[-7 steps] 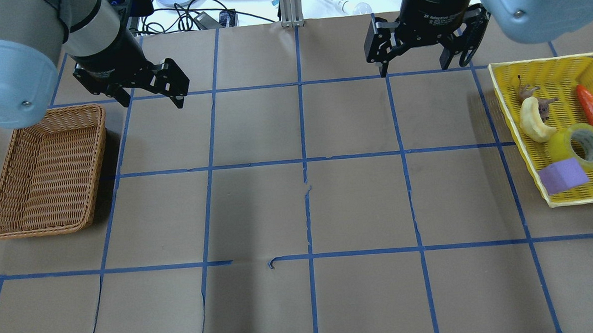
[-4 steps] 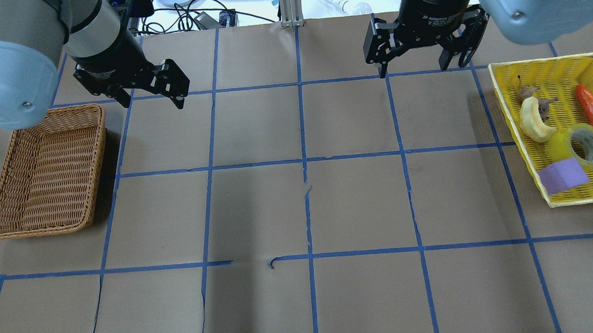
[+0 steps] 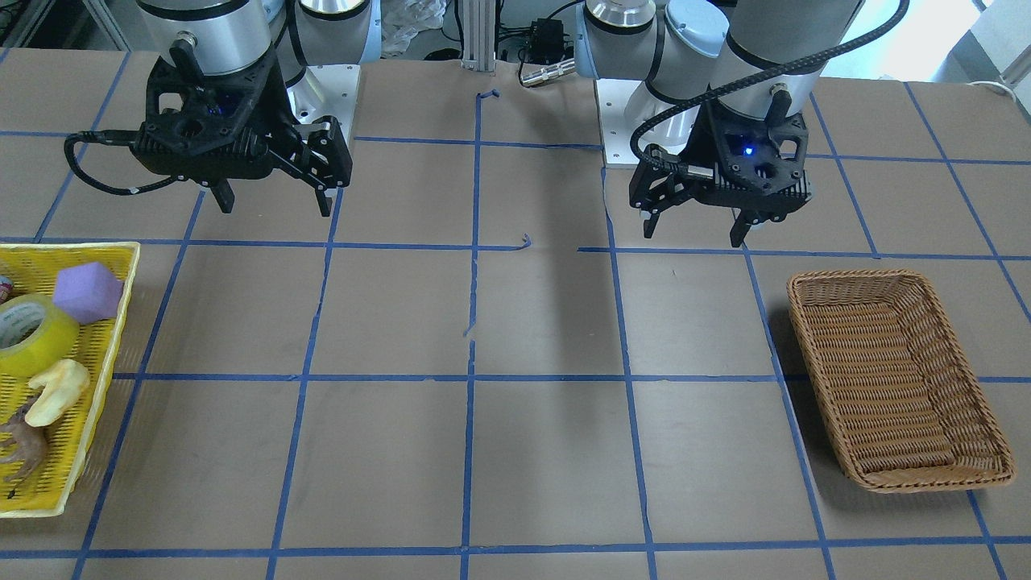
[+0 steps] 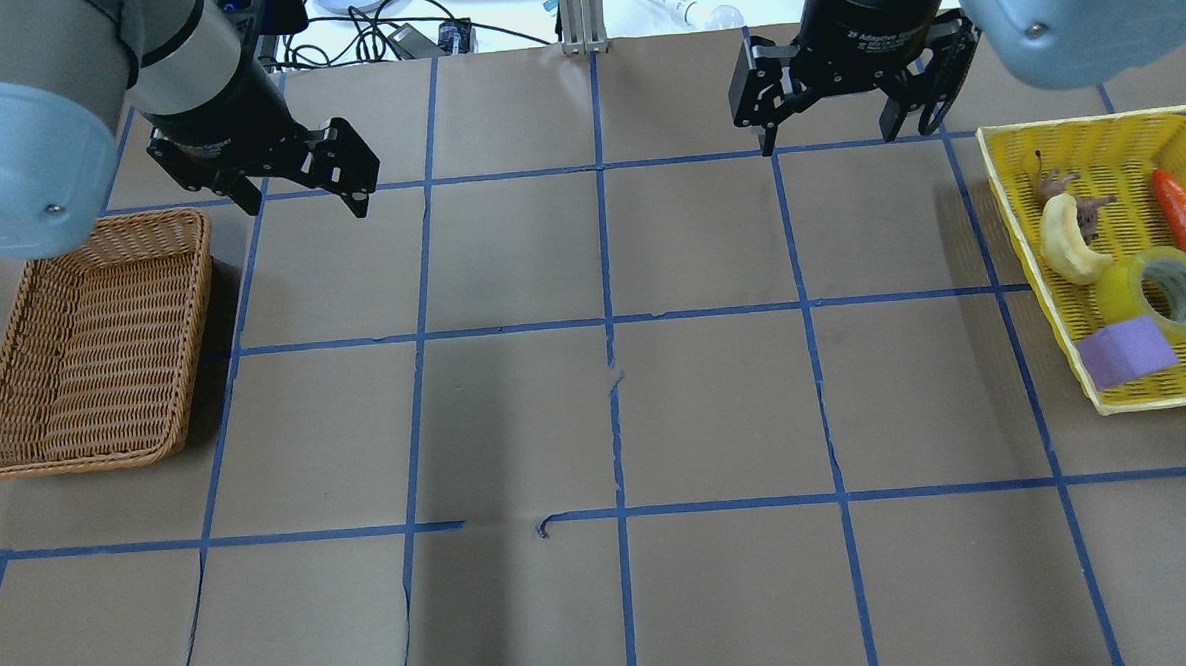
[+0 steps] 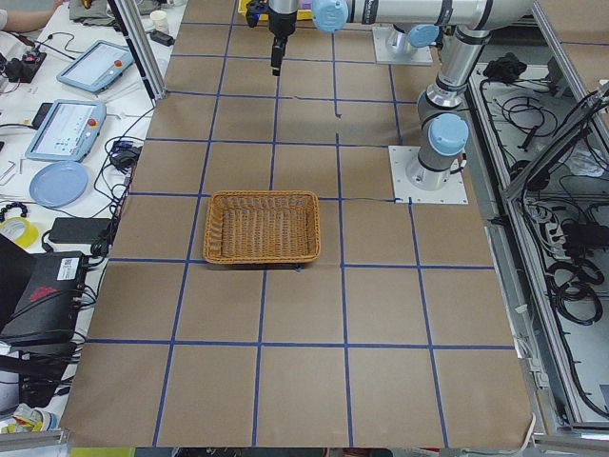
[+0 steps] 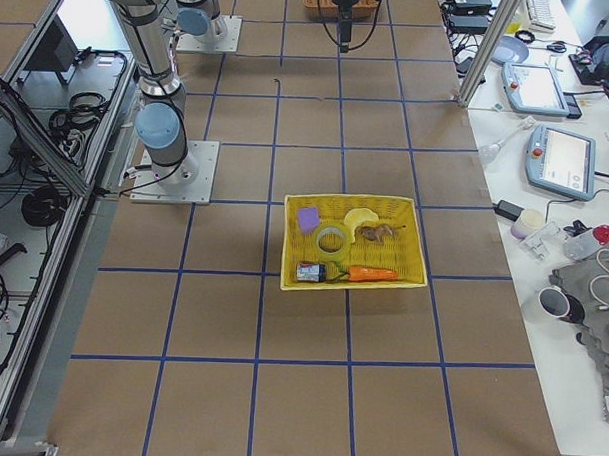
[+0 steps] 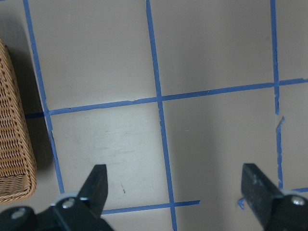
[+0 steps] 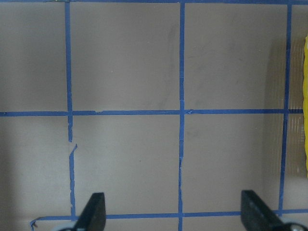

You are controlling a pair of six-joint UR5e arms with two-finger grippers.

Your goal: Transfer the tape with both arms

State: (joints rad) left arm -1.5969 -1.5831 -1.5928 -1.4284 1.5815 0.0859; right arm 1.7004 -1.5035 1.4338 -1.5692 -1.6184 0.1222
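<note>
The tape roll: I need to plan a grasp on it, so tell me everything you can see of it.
The tape roll is wide and translucent yellow, with a white inner core. It lies in the yellow basket, its hole facing up and slightly tilted, between the purple block and a pale curved toy, close against both. Nothing grips it.

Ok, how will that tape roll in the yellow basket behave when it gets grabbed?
The tape looks like a stiff ring on a white core, so it probably won't squash. Its glossy side may be slippery; gripping through the hole seems safer. It sits tilted beside the purple block, so a nudge could roll or tip it.
</note>
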